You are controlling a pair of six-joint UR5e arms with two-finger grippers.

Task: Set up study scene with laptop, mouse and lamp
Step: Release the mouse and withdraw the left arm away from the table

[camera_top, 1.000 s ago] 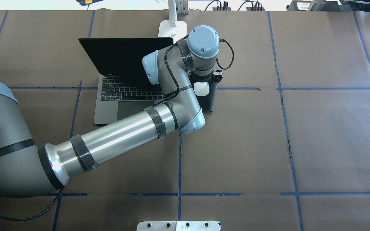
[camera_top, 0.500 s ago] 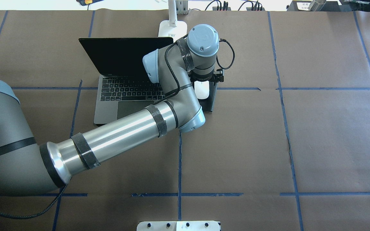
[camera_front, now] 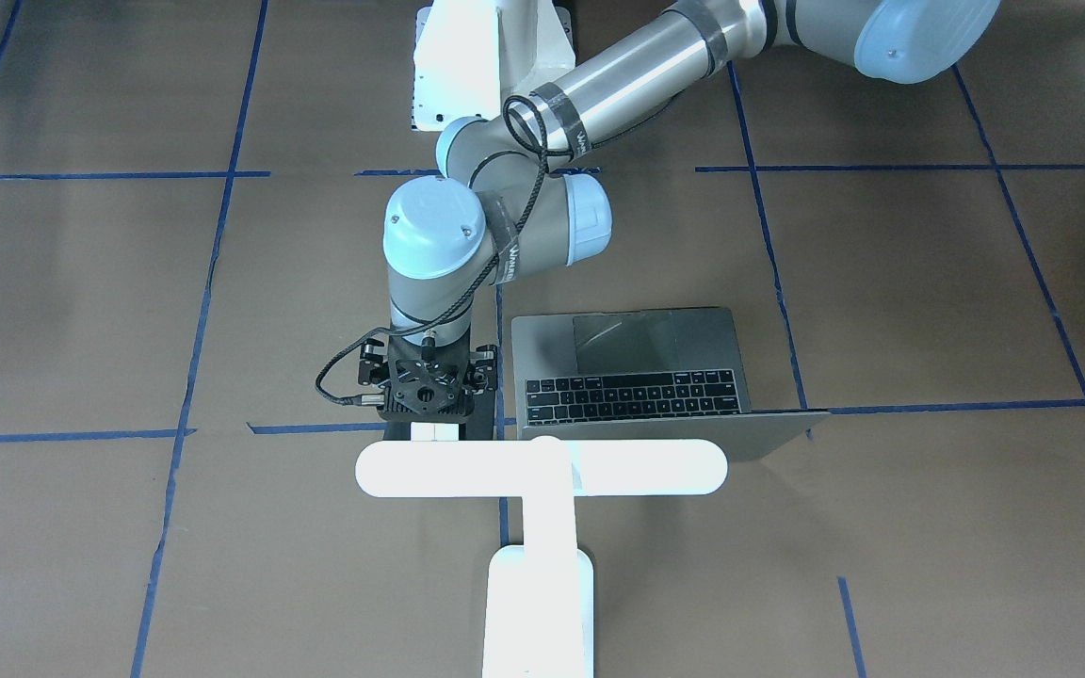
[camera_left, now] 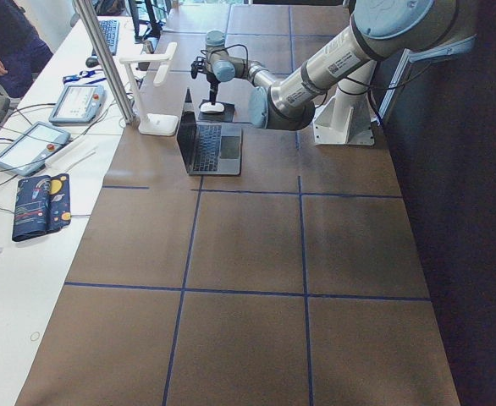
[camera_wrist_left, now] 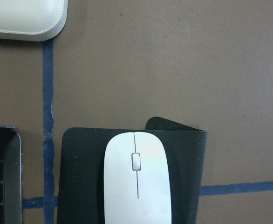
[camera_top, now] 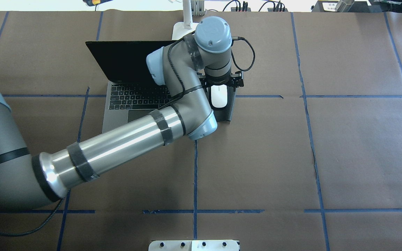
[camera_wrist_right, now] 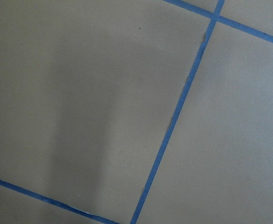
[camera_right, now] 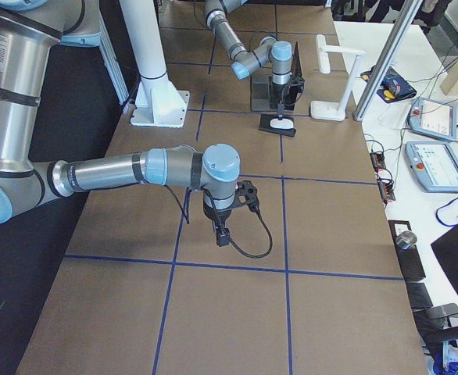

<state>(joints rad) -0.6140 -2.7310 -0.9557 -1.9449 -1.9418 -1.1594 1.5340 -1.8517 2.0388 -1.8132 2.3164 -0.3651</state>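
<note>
Mouse (camera_wrist_left: 136,182) on mat (camera_wrist_left: 187,163) (beside laptop (camera_top: 131,104)), lamp (camera_front: 542,468) seemingly behind.

Left arm's wrist is covering the left gripper (camera_top: 221,84) from above, but it's not gripping. It's also hiding the far end of the mouse (camera_top: 219,100), some keys of the laptop (camera_top: 131,101) & part of the lamp (camera_top: 179,32) base. Pic edge is cutting off the lamp's top. Right gripper (camera_right: 223,234) is out of view from above.
</note>
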